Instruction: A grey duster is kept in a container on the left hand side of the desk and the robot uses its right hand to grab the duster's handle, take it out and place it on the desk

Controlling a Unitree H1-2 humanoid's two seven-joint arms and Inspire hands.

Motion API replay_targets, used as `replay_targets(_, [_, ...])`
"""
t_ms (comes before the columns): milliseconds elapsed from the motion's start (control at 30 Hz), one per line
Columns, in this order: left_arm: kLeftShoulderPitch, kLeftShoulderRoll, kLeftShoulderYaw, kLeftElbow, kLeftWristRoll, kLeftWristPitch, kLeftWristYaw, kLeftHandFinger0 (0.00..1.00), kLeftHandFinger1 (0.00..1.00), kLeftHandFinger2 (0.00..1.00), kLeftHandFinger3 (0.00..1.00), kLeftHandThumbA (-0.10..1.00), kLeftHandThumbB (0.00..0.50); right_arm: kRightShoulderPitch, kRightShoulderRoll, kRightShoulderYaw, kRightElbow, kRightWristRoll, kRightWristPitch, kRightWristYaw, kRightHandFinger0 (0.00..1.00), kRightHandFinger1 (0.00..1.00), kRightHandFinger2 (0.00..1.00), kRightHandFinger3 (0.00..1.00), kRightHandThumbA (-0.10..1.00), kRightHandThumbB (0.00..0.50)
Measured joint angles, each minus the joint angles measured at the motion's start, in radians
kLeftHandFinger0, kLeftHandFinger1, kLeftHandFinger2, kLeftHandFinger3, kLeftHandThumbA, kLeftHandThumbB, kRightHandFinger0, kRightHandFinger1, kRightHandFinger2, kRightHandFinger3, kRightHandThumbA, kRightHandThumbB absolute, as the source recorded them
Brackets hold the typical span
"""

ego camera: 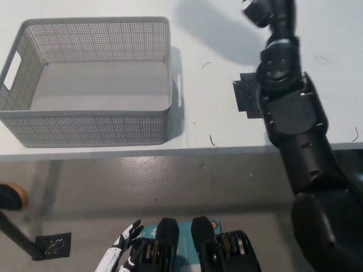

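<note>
Container on desk left; square pad right of it.

White desk, front edge running across mid-frame, soft shadow on its top near the far edge. Smooth grey floor below. Dark slanted leg lower left, black square plate beside it.

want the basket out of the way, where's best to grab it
By the handle slot in the basket's right end wall, coming from the right: the basket stands upright and empty, and that end faces the right arm. A matching slot sits at the left end.
</note>
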Motion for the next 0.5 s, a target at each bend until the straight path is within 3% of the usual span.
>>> replay_targets(100, [0.017,0.000,0.001,-0.001,0.007,-0.001,0.001,1.00,1.00,1.00,1.00,0.91,0.192,0.011,-0.018,-0.005,-0.039,0.032,0.000,-0.002,0.00,0.00,0.14,0.23,0.19,0.000])
replay_targets(167, [0.029,0.000,0.003,-0.002,0.007,-0.002,0.001,1.00,1.00,1.00,1.00,0.90,0.200,0.027,-0.027,0.004,-0.050,0.040,0.000,0.000,0.00,0.00,0.11,0.17,0.19,0.000])
replay_targets(233, [0.044,0.000,0.005,-0.004,0.007,-0.002,0.001,1.00,1.00,1.00,1.00,0.90,0.192,0.060,-0.047,0.033,-0.058,0.040,0.000,0.006,0.00,0.00,0.13,0.16,0.11,0.000])
replay_targets(267, [0.055,0.001,0.008,-0.006,0.007,-0.002,0.001,1.00,1.00,1.00,1.00,0.90,0.191,0.094,-0.069,0.068,-0.061,0.031,0.002,0.009,0.00,0.00,0.18,0.18,0.07,0.000])
replay_targets(333, [0.073,0.003,0.011,-0.016,0.007,-0.002,0.002,1.00,1.00,1.00,1.00,0.90,0.191,0.138,-0.102,0.116,-0.061,0.016,0.004,0.012,0.00,0.01,0.27,0.19,0.09,0.000])
replay_targets(367, [0.076,0.004,0.012,-0.017,0.007,-0.002,0.002,1.00,1.00,1.00,1.00,0.90,0.194,0.144,-0.110,0.126,-0.061,0.013,0.005,0.014,0.00,0.05,0.37,0.24,0.13,0.000])
replay_targets(400, [0.087,0.006,0.015,-0.022,0.007,-0.003,0.002,1.00,1.00,1.00,1.00,0.91,0.205,0.172,-0.139,0.163,-0.061,0.003,0.009,0.027,0.00,0.07,0.43,0.31,0.05,0.008])
replay_targets(500, [0.108,0.007,0.029,-0.036,0.008,-0.003,0.002,1.00,1.00,1.00,1.00,0.92,0.220,0.223,-0.210,0.238,-0.052,-0.015,0.014,0.068,0.00,0.11,0.47,0.33,-0.03,0.017])
